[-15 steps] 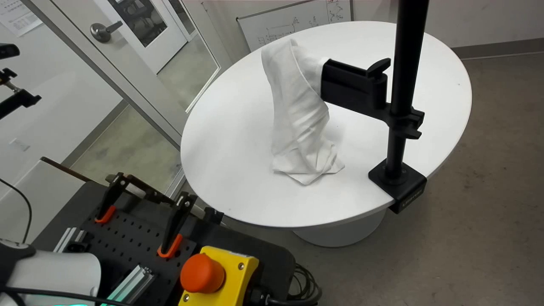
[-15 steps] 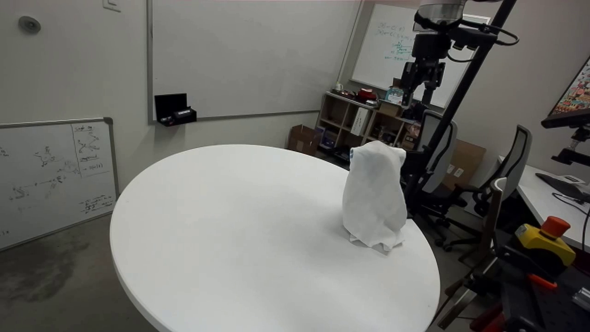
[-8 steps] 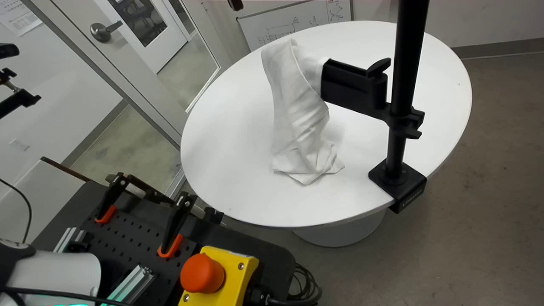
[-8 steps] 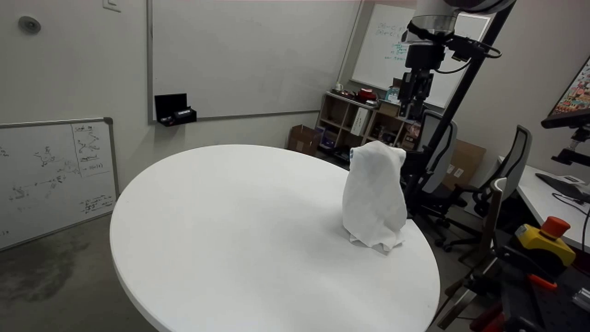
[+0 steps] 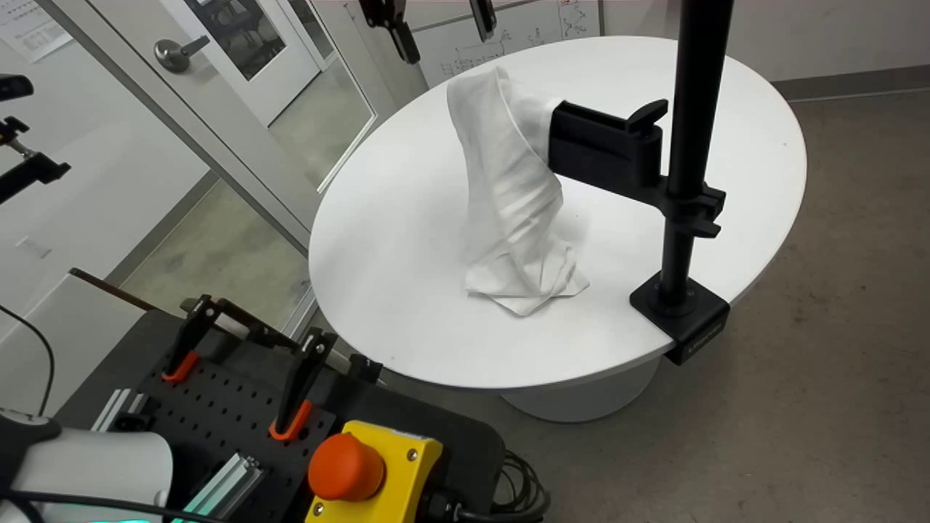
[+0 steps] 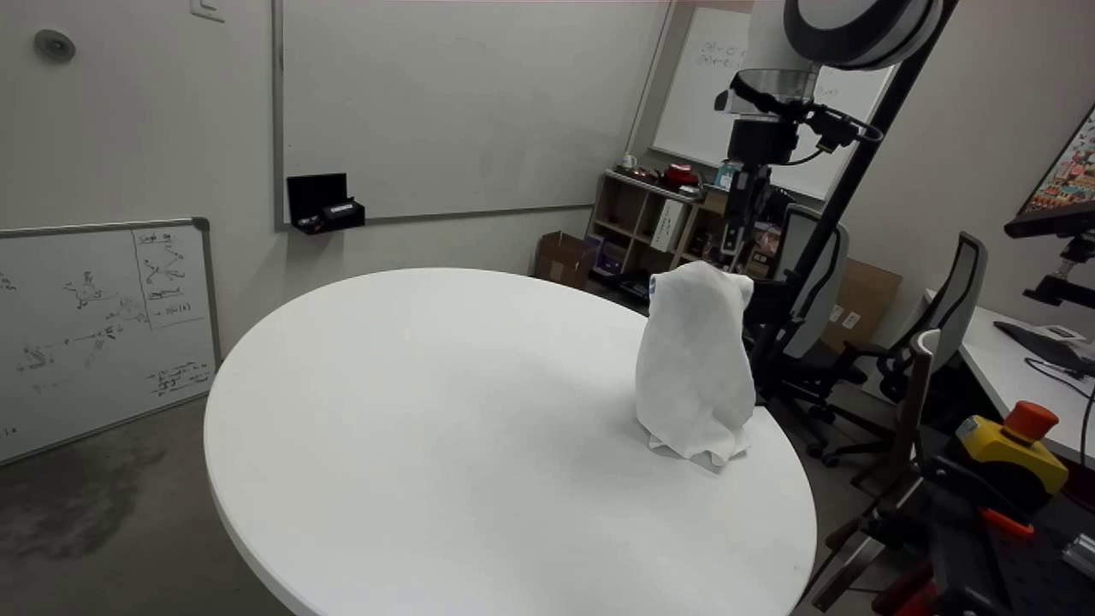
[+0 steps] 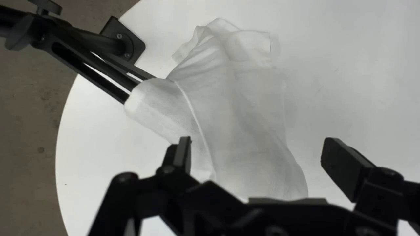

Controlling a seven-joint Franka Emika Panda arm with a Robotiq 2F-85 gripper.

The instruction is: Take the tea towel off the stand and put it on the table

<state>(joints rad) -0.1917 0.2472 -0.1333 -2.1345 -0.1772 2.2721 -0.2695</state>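
A yellow box with an orange push button [image 5: 399, 472], left, sits apart from the large round table with a smooth white top [image 5: 392, 240]. Farther right, the black two-fingered gripper [image 5: 448, 43] hangs overhead, its jaws spread wide and holding nothing. Below it, at center, the soft white cloth tea towel [image 5: 512, 196] drapes over the flat black horizontal arm [image 5: 603, 149] of the tall black metal stand [image 5: 689, 145], right, which is fixed to the table's edge. The towel's lower folds hang low toward the tabletop; the hem rests there.

The step in hand looks like lining up for a grasp, and the likeliest trouble is what the cloth hides. In the wrist view, the fingers [image 7: 182, 152] flank the draped end, one over the towel's edge, the other over bare tabletop; an off-center descent could catch only a loose fold that slips free. Too deep a reach could strike the covered arm, or clamp arm and fabric together, so that pulling would drag on the stand. Let go too near the rim, the light fabric could slide over the side.
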